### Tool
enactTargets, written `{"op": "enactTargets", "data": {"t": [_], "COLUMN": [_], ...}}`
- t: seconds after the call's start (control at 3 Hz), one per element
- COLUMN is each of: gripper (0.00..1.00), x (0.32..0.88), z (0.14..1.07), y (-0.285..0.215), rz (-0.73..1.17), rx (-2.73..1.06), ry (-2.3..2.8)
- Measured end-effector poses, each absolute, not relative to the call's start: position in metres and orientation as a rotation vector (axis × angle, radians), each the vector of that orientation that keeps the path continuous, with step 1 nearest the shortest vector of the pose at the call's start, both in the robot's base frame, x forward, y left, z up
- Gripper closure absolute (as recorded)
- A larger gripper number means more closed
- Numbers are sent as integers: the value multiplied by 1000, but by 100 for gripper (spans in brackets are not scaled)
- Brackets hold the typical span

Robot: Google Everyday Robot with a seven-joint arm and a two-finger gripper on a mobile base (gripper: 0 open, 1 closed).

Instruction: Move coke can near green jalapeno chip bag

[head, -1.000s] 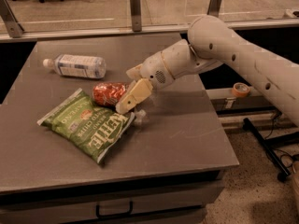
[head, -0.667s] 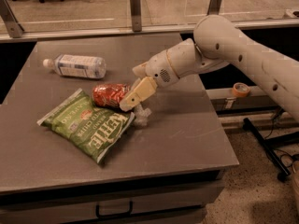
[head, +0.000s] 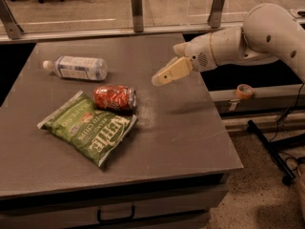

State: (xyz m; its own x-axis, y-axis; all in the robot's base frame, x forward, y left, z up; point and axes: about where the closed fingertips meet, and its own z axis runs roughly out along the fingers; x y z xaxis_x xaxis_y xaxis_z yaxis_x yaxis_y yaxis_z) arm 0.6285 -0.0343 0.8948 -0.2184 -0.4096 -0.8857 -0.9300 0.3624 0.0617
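The coke can point(head: 115, 98), red and dented, lies on its side on the grey table point(head: 181, 132). It touches the upper right edge of the green jalapeno chip bag point(head: 88, 127), which lies flat with white "Kettle" lettering. My gripper point(head: 158, 78) hangs above the table to the right of the can, apart from it and holding nothing. The white arm reaches in from the right.
A clear plastic water bottle point(head: 76, 67) lies on its side at the table's back left. A roll of tape point(head: 245, 90) sits on a ledge to the right of the table. Metal posts and glass stand behind the table.
My gripper has moved away from the can and drawn back up and to the right. The can still lies beside the bag.
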Motion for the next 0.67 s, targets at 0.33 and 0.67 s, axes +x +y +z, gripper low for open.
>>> {"op": "enactTargets", "data": {"t": [0.33,0.67], "gripper": [0,0], "x": [653,655], "z": [927,928], "y": [-77,-76], "rz": [742,738], "rx": [-981,-977], "ry": [1784,1781]}}
